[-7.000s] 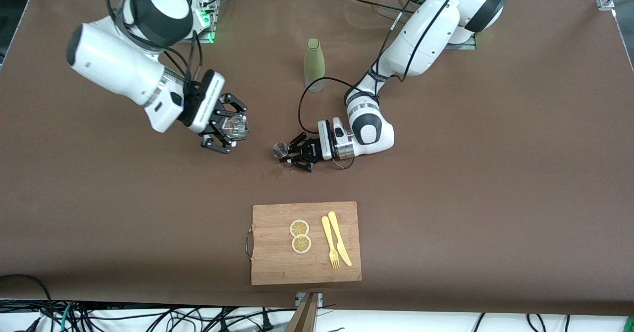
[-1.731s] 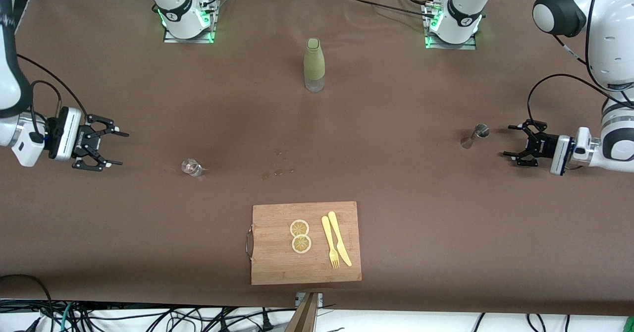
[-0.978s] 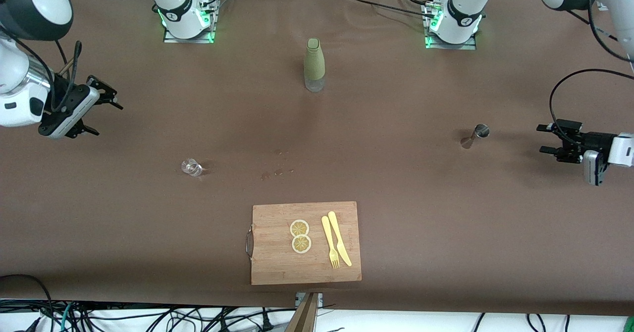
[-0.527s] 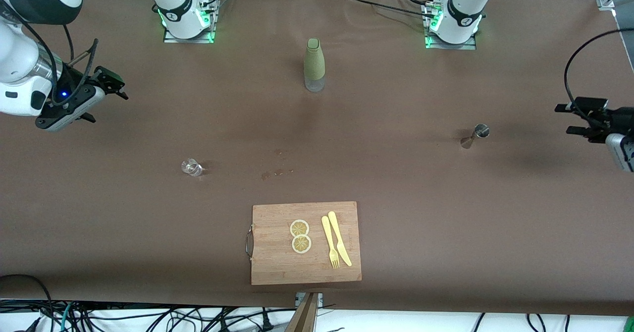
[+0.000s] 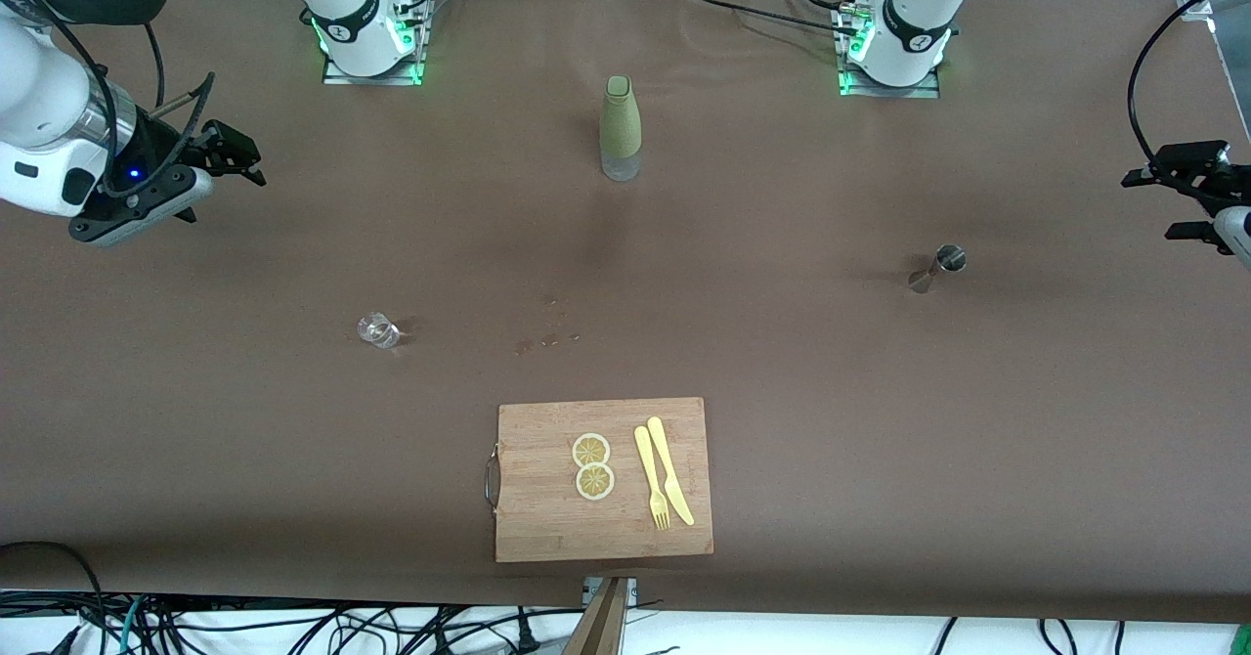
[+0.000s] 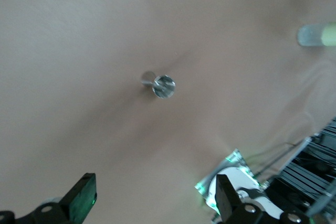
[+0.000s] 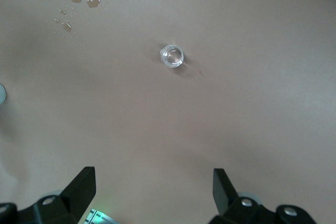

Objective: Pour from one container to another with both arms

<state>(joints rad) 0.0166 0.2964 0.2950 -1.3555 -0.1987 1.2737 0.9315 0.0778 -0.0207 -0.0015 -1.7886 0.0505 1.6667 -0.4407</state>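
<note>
From the front, both arms have pulled back to the ends of the tabletop (image 5: 880, 420) over the last seconds: the glass cup (image 5: 377, 329) and the metal measuring cup (image 5: 944, 262), once held together near the middle, now stand alone, so the pour looks finished and the arms seem to be retreating. Taking the cutting board (image 5: 604, 479) as landmark, the glass cup sits farther from the camera than the board, toward the right arm's end; the measuring cup sits farther too, toward the left arm's end; a few spilled drops (image 5: 547, 340) lie between the board and the green bottle (image 5: 620, 127). The right hand (image 5: 227, 154) hangs over the tabletop's right-arm end, the left hand (image 5: 1185, 200) over the left-arm end. In the left wrist view, the left hand (image 6: 152, 200) is spread wide and holds nothing, with the measuring cup (image 6: 163, 85) upright and well apart, a narrow-waisted steel piece. In the right wrist view, the right hand (image 7: 152, 190) is likewise wide open and empty; the glass cup (image 7: 172, 56) is small, clear and upright, the drops (image 7: 76, 6) near it.
</note>
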